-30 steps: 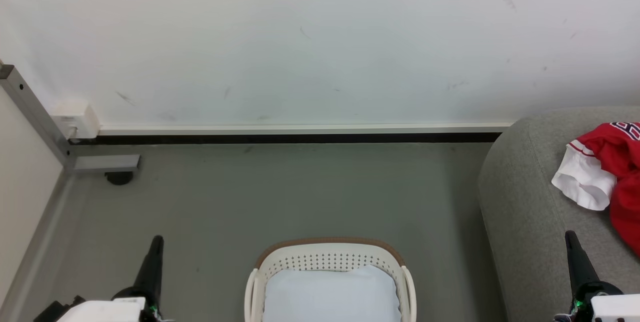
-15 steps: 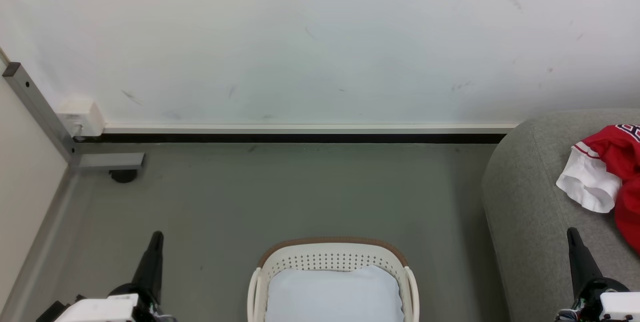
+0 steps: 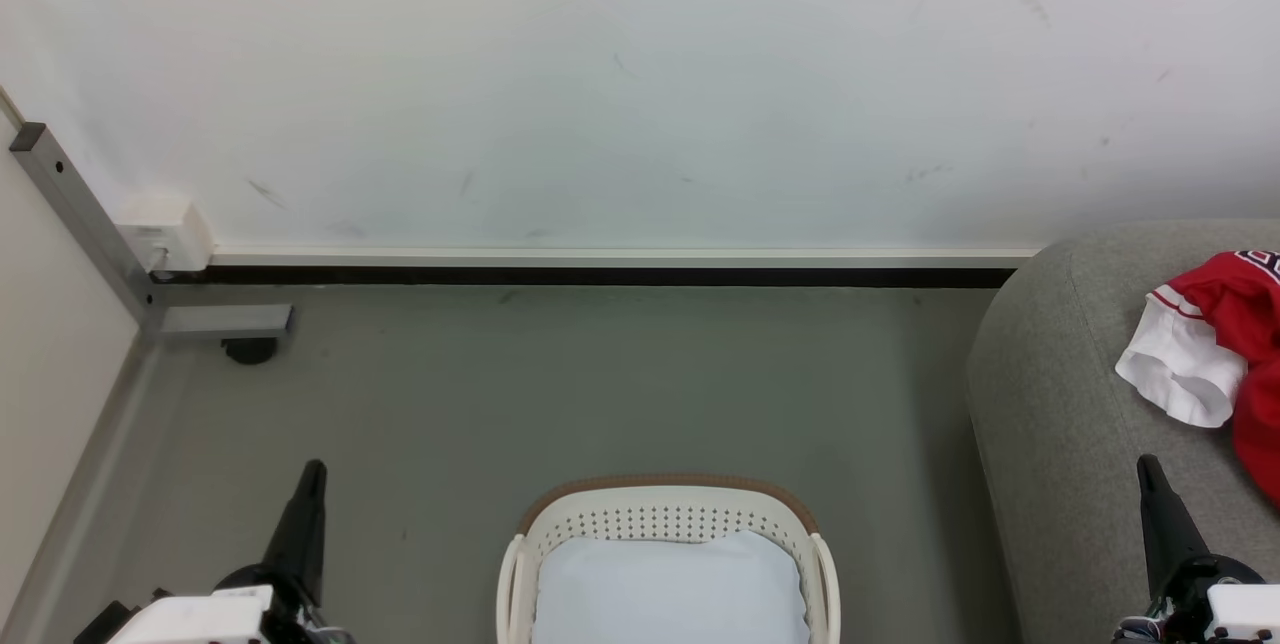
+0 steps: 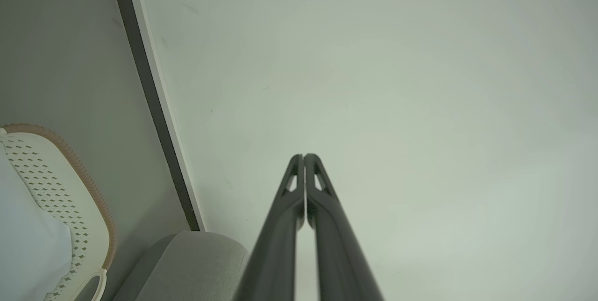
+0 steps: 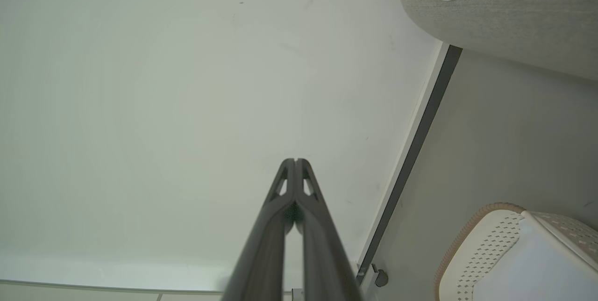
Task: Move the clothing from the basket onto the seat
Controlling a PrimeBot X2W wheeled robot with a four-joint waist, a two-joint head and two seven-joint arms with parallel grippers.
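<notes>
The white basket [image 3: 665, 520] with a brown rim stands on the floor at the bottom centre, and only its pale liner shows inside. Red clothing [image 3: 1240, 324] with a white sleeve lies on the grey seat [image 3: 1060, 404] at the right edge. My left gripper [image 3: 312, 469] points up at the lower left, shut and empty. My right gripper [image 3: 1146, 462] rises at the lower right over the seat's front, shut and empty. The left wrist view has the left gripper [image 4: 304, 156] shut against the wall, with the basket [image 4: 70, 184] to its left. The right gripper [image 5: 295, 161] is likewise shut.
A white wall [image 3: 640, 84] with a dark skirting strip [image 3: 600, 276] closes off the far side. A grey metal frame leg [image 3: 90, 234] and a small white box [image 3: 165, 232] stand at the left corner. Grey floor [image 3: 600, 374] lies between the basket and the wall.
The whole head view has shifted slightly, so the camera moved. Both grippers stay shut and the clothing lies unmoved on the seat.
</notes>
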